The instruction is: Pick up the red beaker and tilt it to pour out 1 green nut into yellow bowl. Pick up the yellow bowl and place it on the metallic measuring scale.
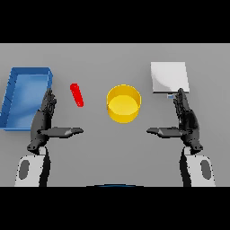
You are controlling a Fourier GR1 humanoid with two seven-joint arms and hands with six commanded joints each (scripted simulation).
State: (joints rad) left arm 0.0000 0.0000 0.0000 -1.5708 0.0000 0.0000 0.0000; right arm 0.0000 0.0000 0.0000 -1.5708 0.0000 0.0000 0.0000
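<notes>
nothing is picked up yet, so the job looks like it is at its very first step. the left hand (45, 120) floats low over the grey tabletop (112, 152) with its fingers straight and its thumb sticking out sideways, holding nothing. the right hand (185, 120) looks the same on the other side, spread wide and holding nothing. the red beaker (77, 95) sits on the tabletop just ahead of the left hand and a little toward the middle, and it looks tilted or lying down. i cannot see a green nut inside it. the yellow bowl (123, 103) sits in the middle, between the two hands, and it looks like it has nothing in it. the metallic measuring scale (169, 77) is at the far right, just past the right hand's fingers. a blue tray (13, 94) sits at the far left. i think the next move is for the left hand to reach forward, wrap around the red beaker and lift it, then carry it over the yellow bowl. it should tip slowly so only one nut falls out.
</notes>
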